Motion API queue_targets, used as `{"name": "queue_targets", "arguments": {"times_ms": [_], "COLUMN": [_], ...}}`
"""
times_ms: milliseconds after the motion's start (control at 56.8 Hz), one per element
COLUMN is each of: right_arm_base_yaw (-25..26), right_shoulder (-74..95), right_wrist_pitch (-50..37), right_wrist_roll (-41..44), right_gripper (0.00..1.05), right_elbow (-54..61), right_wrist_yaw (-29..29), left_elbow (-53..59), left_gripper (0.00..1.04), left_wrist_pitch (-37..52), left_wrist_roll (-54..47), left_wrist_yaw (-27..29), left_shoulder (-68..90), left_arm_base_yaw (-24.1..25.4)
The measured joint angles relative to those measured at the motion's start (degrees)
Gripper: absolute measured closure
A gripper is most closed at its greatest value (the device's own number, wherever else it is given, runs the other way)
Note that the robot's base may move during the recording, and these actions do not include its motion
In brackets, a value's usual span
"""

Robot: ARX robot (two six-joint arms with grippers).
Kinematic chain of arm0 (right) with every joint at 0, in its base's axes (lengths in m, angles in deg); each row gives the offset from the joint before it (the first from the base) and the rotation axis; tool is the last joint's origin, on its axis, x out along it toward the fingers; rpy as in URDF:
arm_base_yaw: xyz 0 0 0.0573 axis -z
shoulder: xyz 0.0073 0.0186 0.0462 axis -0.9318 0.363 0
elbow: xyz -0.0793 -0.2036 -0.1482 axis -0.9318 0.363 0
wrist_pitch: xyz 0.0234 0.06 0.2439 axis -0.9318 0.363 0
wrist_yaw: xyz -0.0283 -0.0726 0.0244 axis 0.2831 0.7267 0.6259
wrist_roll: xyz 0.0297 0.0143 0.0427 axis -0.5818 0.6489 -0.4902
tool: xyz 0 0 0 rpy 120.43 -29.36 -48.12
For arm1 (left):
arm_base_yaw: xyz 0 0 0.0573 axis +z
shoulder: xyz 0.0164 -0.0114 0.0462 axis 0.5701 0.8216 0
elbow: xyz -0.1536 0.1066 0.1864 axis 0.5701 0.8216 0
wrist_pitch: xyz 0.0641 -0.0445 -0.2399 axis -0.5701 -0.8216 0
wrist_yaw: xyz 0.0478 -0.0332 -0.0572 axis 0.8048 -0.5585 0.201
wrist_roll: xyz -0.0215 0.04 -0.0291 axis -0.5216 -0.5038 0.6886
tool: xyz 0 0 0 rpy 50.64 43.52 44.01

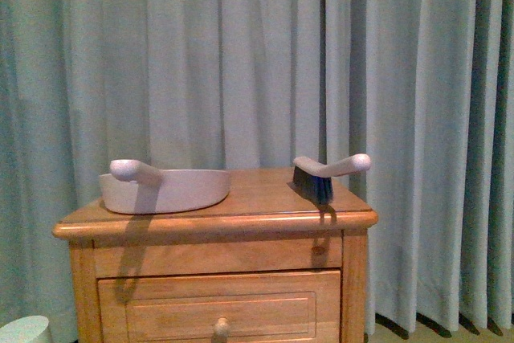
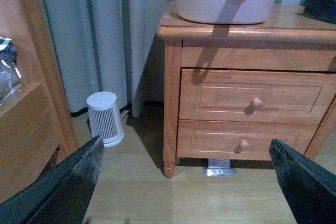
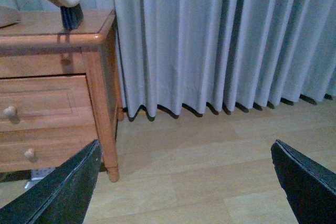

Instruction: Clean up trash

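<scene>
we are facing a wooden bedside cabinet (image 1: 217, 222) that is standing in front of a pale grey-green curtain (image 1: 241, 54). on the cabinet top, toward the left, a pale dustpan (image 1: 173, 190) is lying with its rounded handle angling up toward us. toward the right, well apart from the dustpan, a hand brush (image 1: 323, 176) is resting on its dark bristles near the front right corner, with its pale handle rising to the right. below the top, a drawer with a small round knob (image 1: 221, 327) is showing.

from the left wrist camera, we are seeing the left gripper (image 2: 186, 140) hanging low above the wooden floor (image 2: 173, 198). its two dark fingers (image 2: 68, 187) are spread wide and released, gripping nothing. ahead of it, the cabinet is showing two drawers. a small white ribbed cylinder (image 2: 105, 118) is standing on the floor near the cabinet's leg, against the curtain.

from the right wrist camera, we are seeing the right gripper (image 3: 185, 141) hanging low over the floor too, beside the cabinet's right side, its fingers (image 3: 63, 187) likewise parted and released. the brush is sitting above on the cabinet's corner.
</scene>
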Motion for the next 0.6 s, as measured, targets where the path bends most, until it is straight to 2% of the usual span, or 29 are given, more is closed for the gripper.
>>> {"name": "queue_targets", "arguments": {"times_ms": [598], "right_arm_base_yaw": [0.0], "right_shoulder": [0.0], "right_wrist_pitch": [0.0], "right_wrist_roll": [0.0], "right_gripper": [0.07], "right_elbow": [0.0], "right_wrist_yaw": [0.0], "left_elbow": [0.0], "left_gripper": [0.08], "left_wrist_pitch": [0.0], "left_wrist_roll": [0.0], "left_wrist_yaw": [0.0], "left_shoulder": [0.0], "left_arm_base_yaw": [0.0]}}
